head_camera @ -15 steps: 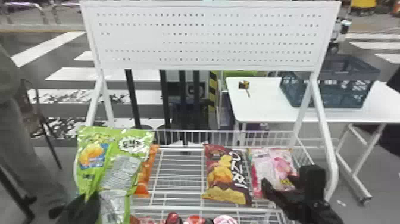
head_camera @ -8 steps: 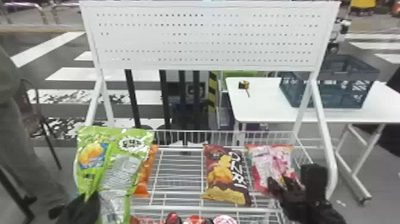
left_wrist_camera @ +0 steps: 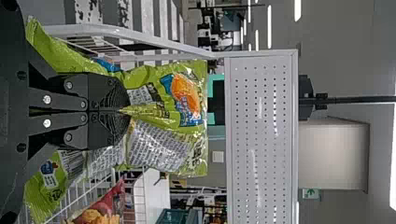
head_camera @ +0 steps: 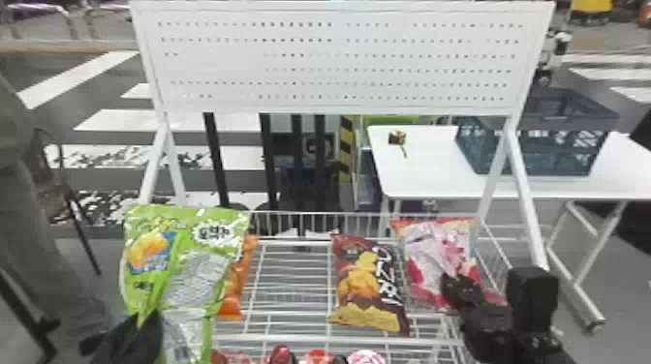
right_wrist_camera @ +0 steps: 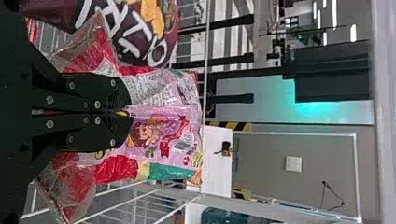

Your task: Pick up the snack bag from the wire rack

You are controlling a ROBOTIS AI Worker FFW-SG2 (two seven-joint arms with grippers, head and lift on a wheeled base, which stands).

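- The pink snack bag (right_wrist_camera: 161,133) is being lifted off the wire rack (head_camera: 290,340), its length running away from the right gripper (right_wrist_camera: 128,114), which pinches its face.
- The left gripper (left_wrist_camera: 127,111) (farther off) is shut against the green snack bag (left_wrist_camera: 156,144).

the left tool (head_camera: 133,334) is matte black, with two flat, broad fingers (left_wrist_camera: 100,93) whose rounded ends carry fine curved ridges. round silver screws (left_wrist_camera: 46,99) dot the fingers and the slim, dark grey link bars (left_wrist_camera: 60,122) behind them. at the tool's base is a dark, smooth housing (left_wrist_camera: 11,116) with round black recesses. the right tool (head_camera: 455,290) has the same black, ridged, rounded fingers (right_wrist_camera: 109,91) and silver screws. just beside it is a tall, boxy black block (head_camera: 532,295) with softened corners.
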